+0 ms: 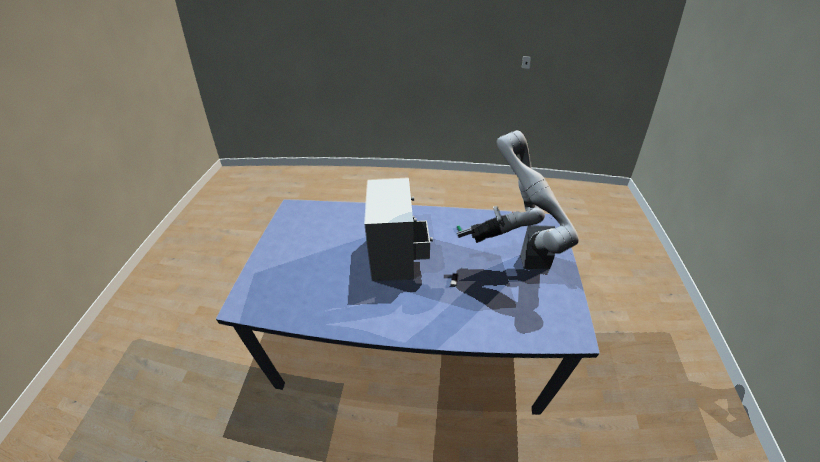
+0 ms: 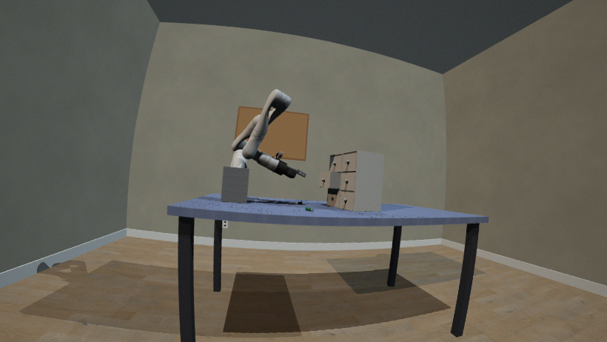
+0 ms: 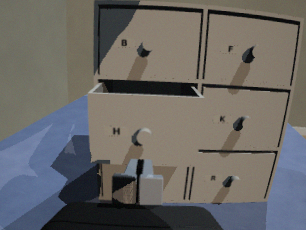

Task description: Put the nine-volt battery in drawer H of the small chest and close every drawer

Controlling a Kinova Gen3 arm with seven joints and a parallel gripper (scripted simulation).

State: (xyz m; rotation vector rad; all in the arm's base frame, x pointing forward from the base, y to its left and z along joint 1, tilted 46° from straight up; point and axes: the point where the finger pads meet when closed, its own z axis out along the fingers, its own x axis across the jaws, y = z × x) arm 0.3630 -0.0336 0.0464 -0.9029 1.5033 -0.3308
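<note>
Gripper (image 3: 136,176) fully closed on nothing, level with drawer H (image 3: 143,128) and short of its knob. Drawer H stands partly out of the chest (image 2: 360,180); by my reading it awaits pushing in. Battery's place uncertain: a small dark thing (image 1: 452,279) lies on the table (image 1: 321,298), apart from the chest. Open room between gripper and chest front.

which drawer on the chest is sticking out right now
The drawer marked H, left column, middle row. Its front stands forward of the chest, with a dark gap showing above it; the other drawers sit flush or nearly so.
</note>
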